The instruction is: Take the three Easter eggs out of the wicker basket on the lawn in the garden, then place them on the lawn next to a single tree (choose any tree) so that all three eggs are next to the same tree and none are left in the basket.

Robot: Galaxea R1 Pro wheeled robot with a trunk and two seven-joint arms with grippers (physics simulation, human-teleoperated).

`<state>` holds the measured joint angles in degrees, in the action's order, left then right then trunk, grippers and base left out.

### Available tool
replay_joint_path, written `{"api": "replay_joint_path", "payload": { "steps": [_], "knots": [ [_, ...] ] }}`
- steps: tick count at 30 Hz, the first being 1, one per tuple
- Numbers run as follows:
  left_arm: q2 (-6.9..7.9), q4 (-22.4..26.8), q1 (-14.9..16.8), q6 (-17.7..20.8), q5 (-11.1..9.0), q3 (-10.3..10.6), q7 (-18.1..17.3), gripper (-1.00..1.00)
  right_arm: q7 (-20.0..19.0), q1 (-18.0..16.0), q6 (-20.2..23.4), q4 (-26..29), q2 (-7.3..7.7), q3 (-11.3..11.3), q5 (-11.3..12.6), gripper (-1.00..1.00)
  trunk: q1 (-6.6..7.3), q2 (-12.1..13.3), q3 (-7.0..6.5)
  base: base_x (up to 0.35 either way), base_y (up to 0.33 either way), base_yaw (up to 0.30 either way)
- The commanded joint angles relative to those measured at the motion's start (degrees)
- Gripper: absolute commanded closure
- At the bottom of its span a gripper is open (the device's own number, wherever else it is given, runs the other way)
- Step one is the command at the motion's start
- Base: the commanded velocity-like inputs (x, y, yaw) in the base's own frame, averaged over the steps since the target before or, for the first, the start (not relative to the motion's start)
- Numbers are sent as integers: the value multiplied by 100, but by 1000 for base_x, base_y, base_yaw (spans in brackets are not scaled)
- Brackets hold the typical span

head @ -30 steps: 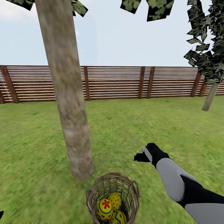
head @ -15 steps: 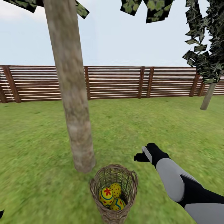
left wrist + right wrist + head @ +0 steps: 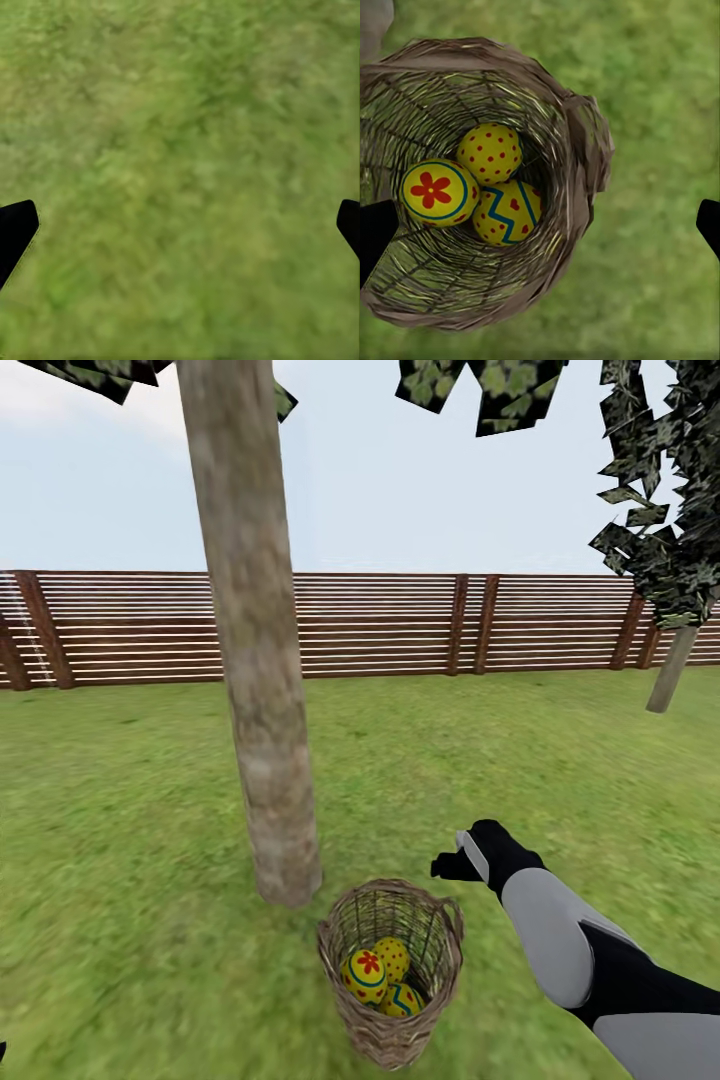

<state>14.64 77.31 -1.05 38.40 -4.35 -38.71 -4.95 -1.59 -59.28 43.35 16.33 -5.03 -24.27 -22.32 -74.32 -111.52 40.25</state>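
Inside the wicker basket (image 3: 577,157) nestle three yellow Easter eggs (image 3: 491,154), under the spread-open right pincer (image 3: 540,225).

Fenced garden: lawn (image 3: 120,810), tree (image 3: 262,690), slatted wooden fence (image 3: 400,625).

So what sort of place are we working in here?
A fenced garden, outdoors: mottled green lawn all around, a slatted brown wooden fence behind, and a thick-trunked tree beside the wicker basket.
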Motion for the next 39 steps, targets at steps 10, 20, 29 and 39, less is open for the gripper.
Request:
{"api": "replay_joint_path", "payload": {
  "steps": [10,20,29,39],
  "knots": [
    [3,4,-1,20,-6,-5,-1,-100,-17,0,24,4,-12,-42,-53,-100,0,-3,5,-2,254,0],
    [3,19,-1,-168,9,-5,-2,-100,-19,-2,86,-19,-4,-39,-56,-100,0,-3,5,5,147,0],
    [132,231,6,-196,-14,-602,9,-100,15,-4,879,-50,1,-36,-68,-100,0,-3,5,0,8,0],
    [171,-308,6,-996,6,-784,266,-100,30,-4,1052,-52,0,-26,-78,-100,0,-3,5,0,0,0]
  ]
}}
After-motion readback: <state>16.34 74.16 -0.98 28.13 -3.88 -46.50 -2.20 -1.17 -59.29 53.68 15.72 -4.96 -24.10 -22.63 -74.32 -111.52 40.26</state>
